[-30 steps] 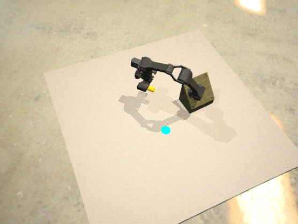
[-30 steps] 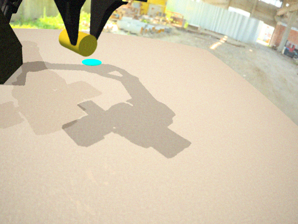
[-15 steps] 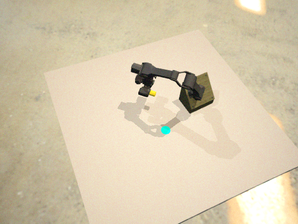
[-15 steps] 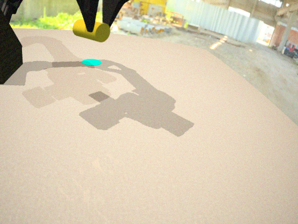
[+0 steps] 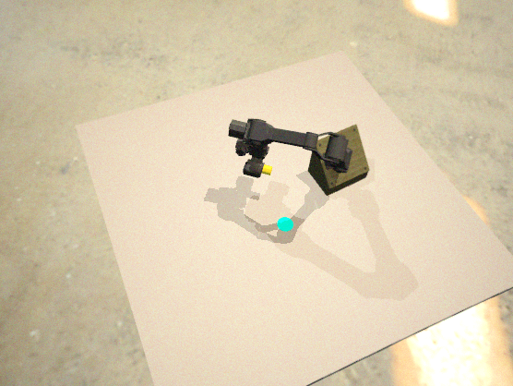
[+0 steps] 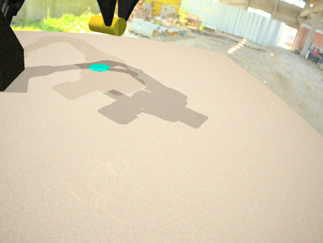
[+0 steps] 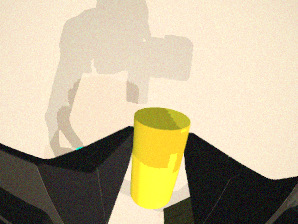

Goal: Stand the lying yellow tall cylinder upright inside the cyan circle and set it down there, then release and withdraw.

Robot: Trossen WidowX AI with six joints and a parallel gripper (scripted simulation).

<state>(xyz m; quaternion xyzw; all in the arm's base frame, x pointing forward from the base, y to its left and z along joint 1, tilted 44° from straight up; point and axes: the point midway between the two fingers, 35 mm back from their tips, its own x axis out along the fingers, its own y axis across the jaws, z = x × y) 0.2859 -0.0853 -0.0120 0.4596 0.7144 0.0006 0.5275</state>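
The yellow tall cylinder [image 5: 267, 170] [image 6: 97, 25] [image 7: 156, 165] is held in the air, lying nearly level in the exterior view. My gripper [image 6: 111, 24] [image 7: 160, 136] is shut on it, with a finger on each side, high above the table. The cyan circle [image 5: 285, 224] [image 6: 99, 67] lies flat on the table with nothing standing on it. In the wrist view only a sliver of the circle [image 7: 79, 148] shows past the left finger. In the top view the fingers are too small to make out.
The arm's wooden base block [image 5: 347, 154] stands on the pale table top [image 5: 184, 286] [image 6: 174, 174], and its dark side [image 6: 11, 55] shows at the left of the exterior view. Shadows of the arm fall across the table and around the circle.
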